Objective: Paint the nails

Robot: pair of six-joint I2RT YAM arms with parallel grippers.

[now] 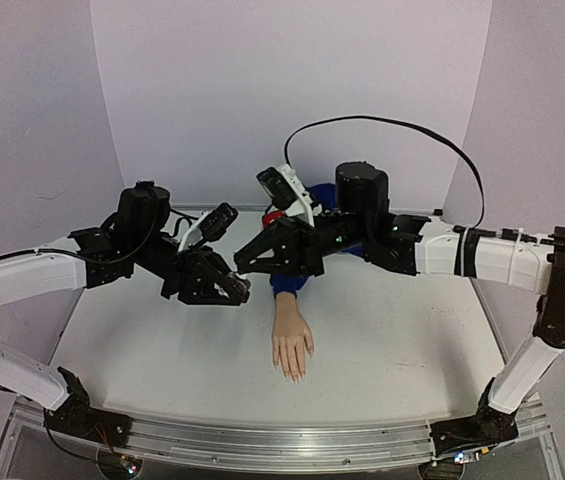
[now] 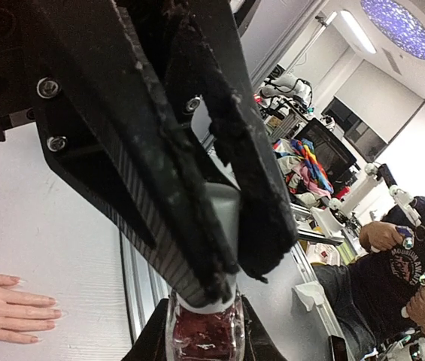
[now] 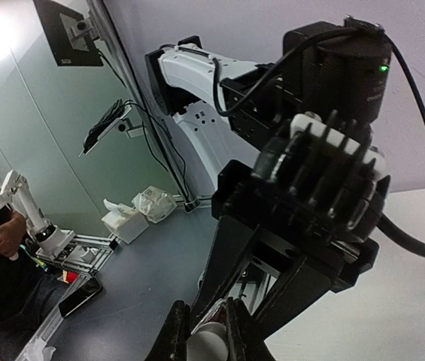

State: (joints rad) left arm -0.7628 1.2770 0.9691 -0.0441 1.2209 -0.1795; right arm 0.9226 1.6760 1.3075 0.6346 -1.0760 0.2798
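Observation:
The mannequin hand (image 1: 292, 340) lies palm down mid-table, with its blue sleeve (image 1: 286, 285) under the arms. Its nails (image 2: 53, 301) look pale pink. Above the sleeve my two grippers meet tip to tip. My left gripper (image 2: 235, 282) is shut on the dark-red glass body of the polish bottle (image 2: 204, 335). My right gripper (image 3: 206, 331) is shut on the bottle's white cap. In the top view the left gripper (image 1: 237, 290) and the right gripper (image 1: 245, 266) hide the bottle between them.
A small red object (image 1: 274, 217) sits at the back of the table behind the right wrist. The metal rail (image 1: 262, 440) runs along the near edge. A person sits beyond the table in the left wrist view.

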